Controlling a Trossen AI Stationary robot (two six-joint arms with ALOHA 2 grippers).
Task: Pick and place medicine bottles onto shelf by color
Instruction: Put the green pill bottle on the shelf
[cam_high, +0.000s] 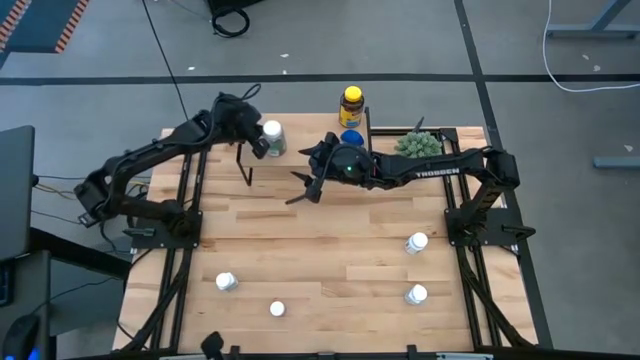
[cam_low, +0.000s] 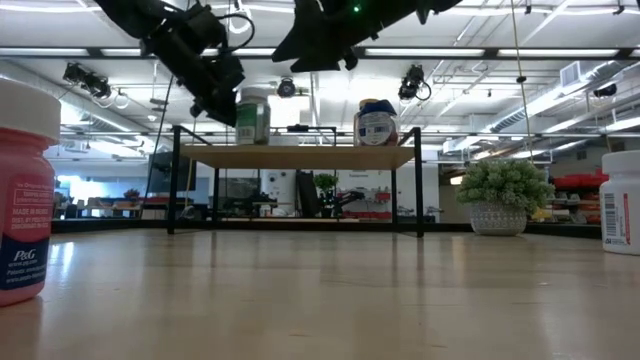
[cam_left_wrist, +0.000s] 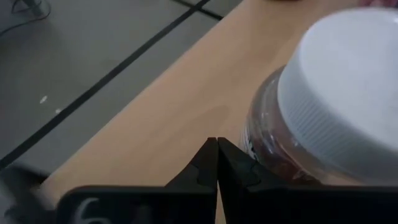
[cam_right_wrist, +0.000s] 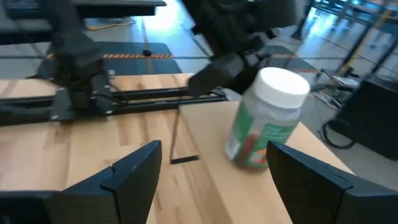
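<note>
One white-capped bottle (cam_high: 272, 138) stands on the shelf (cam_low: 300, 157), just beside the left gripper (cam_left_wrist: 216, 163), whose fingers are pressed together and empty. It should back away slowly, without touching the bottle. The right gripper (cam_right_wrist: 211, 171), fingers spread, faces the same bottle.

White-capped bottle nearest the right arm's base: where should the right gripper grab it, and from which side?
Take the bottle across its round body just under the cap, from above. It seems upright with bare table around it, so nothing blocks the fingers. The right gripper is open by the shelf; the left gripper is shut there.
</note>
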